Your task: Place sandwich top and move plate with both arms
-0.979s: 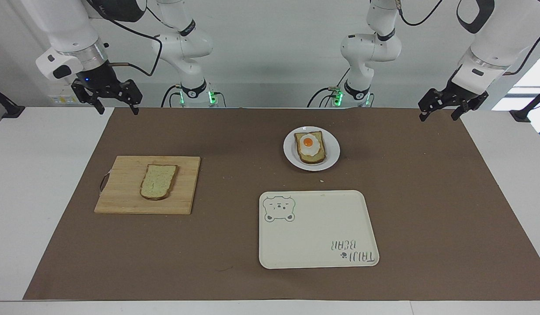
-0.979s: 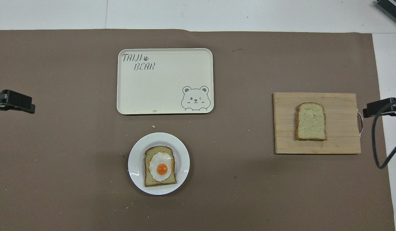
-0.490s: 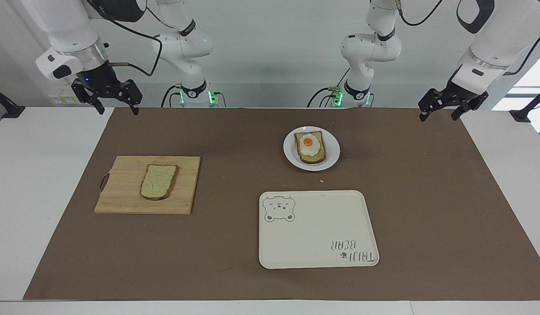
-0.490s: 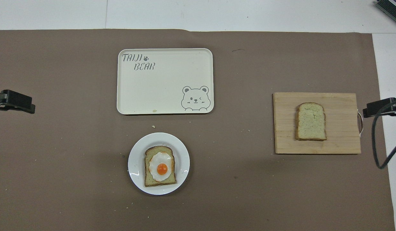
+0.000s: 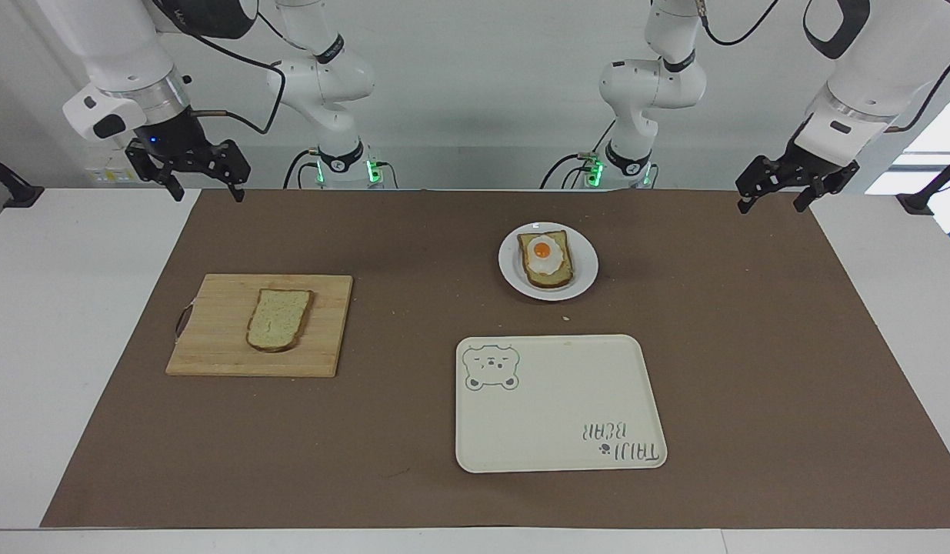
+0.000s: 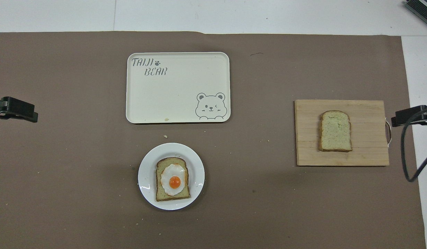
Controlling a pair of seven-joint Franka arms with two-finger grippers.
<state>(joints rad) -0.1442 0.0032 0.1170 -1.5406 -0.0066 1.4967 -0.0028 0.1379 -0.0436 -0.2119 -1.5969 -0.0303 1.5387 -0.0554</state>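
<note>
The sandwich top (image 5: 278, 319) (image 6: 335, 131), a plain pale slice with brown crust, lies flat on a wooden cutting board (image 5: 221, 338) toward the right arm's end of the table. The white plate (image 5: 586, 261) (image 6: 146, 173) carries a slice topped with a fried egg (image 5: 546, 258). My right gripper (image 5: 205, 192) (image 6: 408, 116) hangs open and empty over the mat's side edge at its own end. My left gripper (image 5: 771, 204) (image 6: 14, 110) hangs open and empty over the mat's side edge at the left arm's end. Both arms wait, well apart from bread and plate.
A cream rectangular tray (image 5: 559, 415) (image 6: 175, 93) with a bear drawing lies farther from the robots than the plate. A brown mat (image 5: 413, 308) covers most of the white table. A few crumbs lie near the plate.
</note>
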